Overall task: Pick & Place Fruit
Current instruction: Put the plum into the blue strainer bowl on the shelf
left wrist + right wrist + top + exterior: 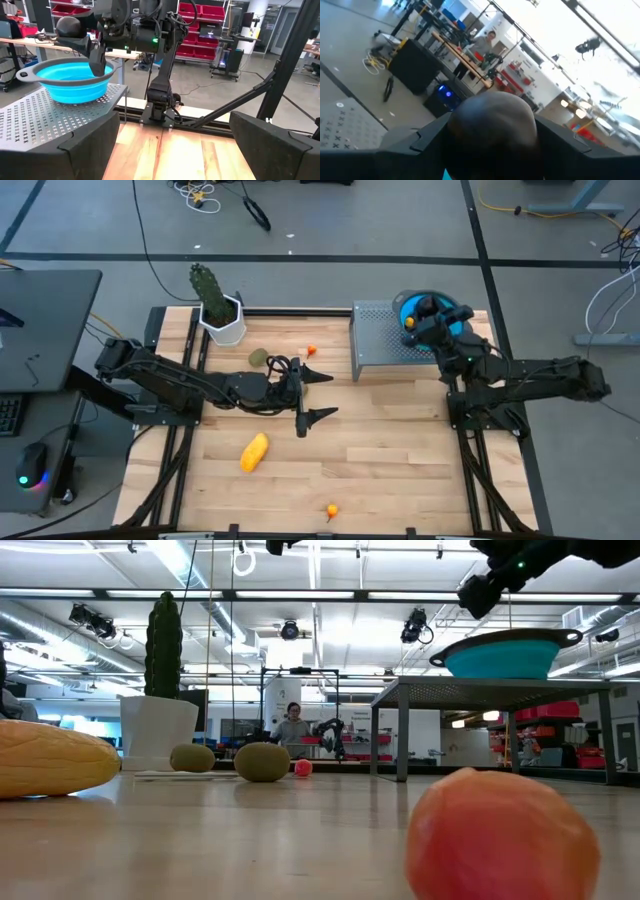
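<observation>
One yellow oblong fruit (254, 452) on table (400, 470), long axis diagonal

No readable text, label, brand, number or sign shows in any view

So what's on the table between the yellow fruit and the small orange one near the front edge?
Nothing: in the high view, only bare wood separates the yellow fruit from the small orange one.

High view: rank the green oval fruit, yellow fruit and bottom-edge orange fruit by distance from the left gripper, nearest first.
From the left gripper, jaws open at table centre:
1. Green oval fruit, by the cactus pot.
2. Yellow fruit, toward the front; not much farther.
3. Orange fruit, at the front edge.
</observation>
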